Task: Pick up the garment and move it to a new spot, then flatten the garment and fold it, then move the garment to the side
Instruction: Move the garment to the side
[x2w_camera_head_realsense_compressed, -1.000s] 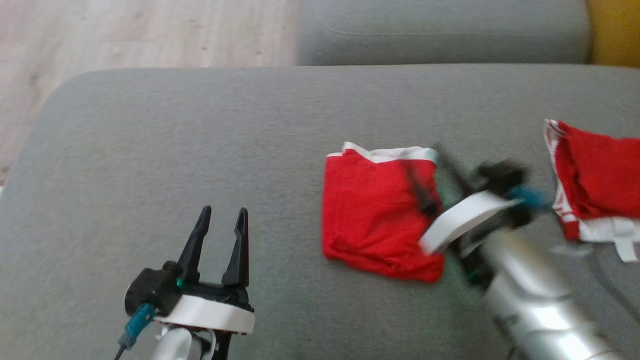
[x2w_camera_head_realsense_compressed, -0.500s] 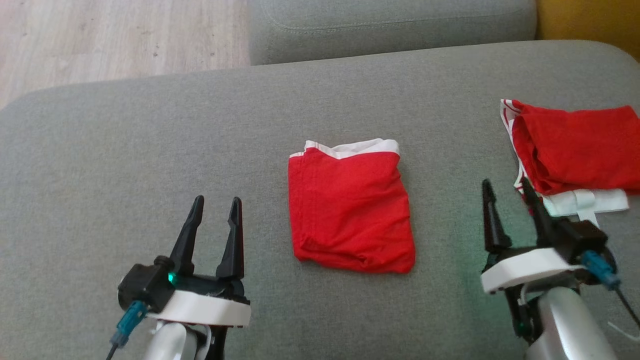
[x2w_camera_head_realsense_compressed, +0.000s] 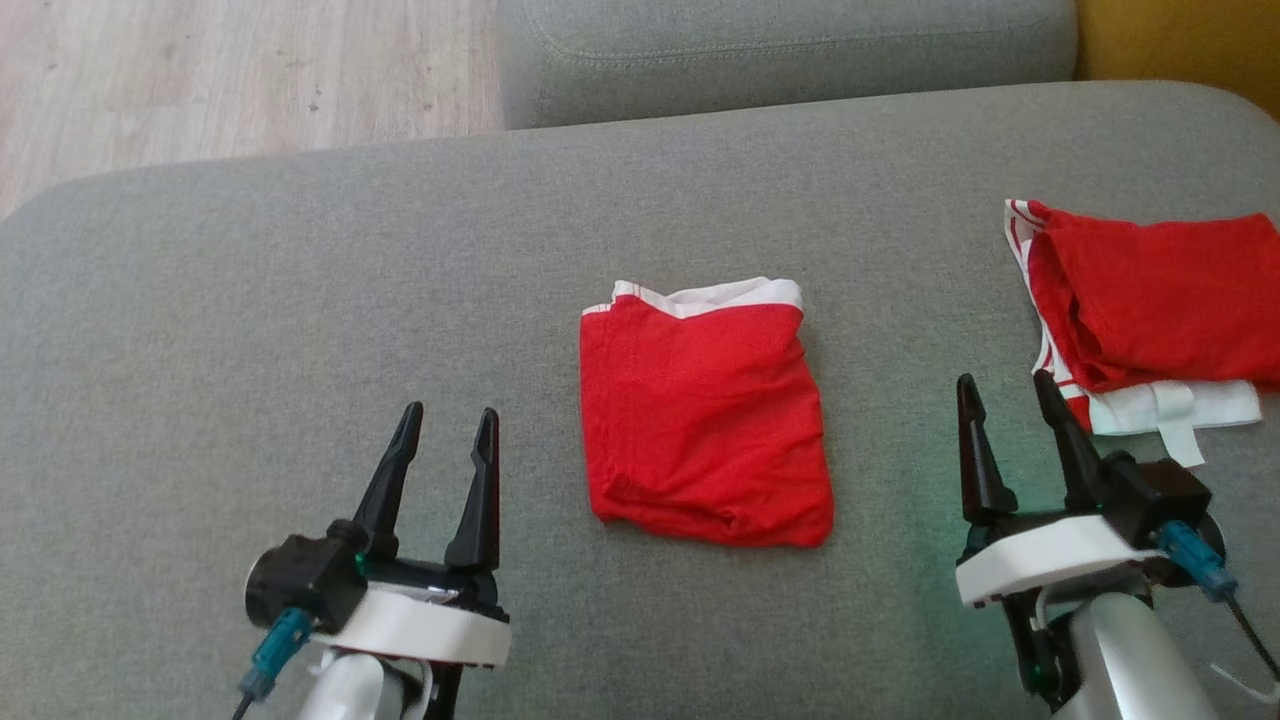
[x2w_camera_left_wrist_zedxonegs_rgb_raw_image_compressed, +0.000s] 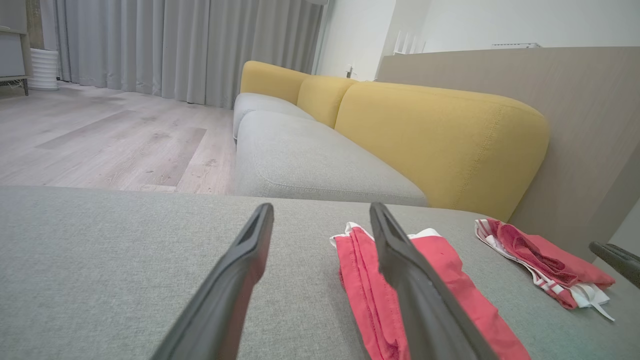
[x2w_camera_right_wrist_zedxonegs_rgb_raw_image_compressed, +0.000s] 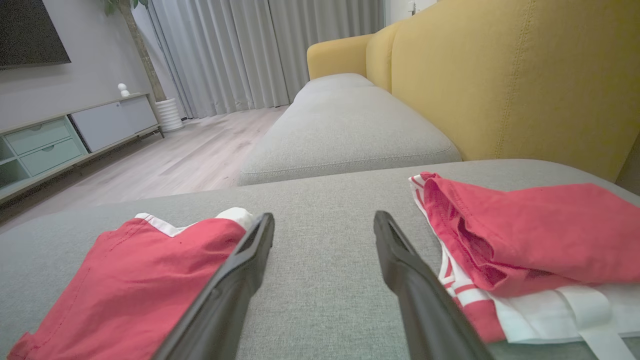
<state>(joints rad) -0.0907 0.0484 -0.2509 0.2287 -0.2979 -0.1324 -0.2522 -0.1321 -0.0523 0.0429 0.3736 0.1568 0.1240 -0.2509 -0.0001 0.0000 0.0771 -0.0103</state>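
Lying folded mid-cushion on the grey sofa (x2w_camera_head_realsense_compressed: 300, 300), the red shorts (x2w_camera_head_realsense_compressed: 705, 420) seem ready for moving aside. Flanking them, the left gripper (x2w_camera_head_realsense_compressed: 450, 410) and right gripper (x2w_camera_head_realsense_compressed: 1003, 378) stand wide open and empty; next, one must pinch all layers together.

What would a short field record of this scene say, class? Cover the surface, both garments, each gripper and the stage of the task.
Surface: grey sofa cushion
Centre item: red garment, white band at its far edge, folded into a compact rectangle, lying flat
Right item: red and white garment, loosely folded near the cushion's right edge
Left arm: left gripper open, empty, left of the red garment and apart from it
Right arm: right gripper open, empty, between the two garments
Stage: fold looks done; red garment lies mid-cushion, not yet moved aside
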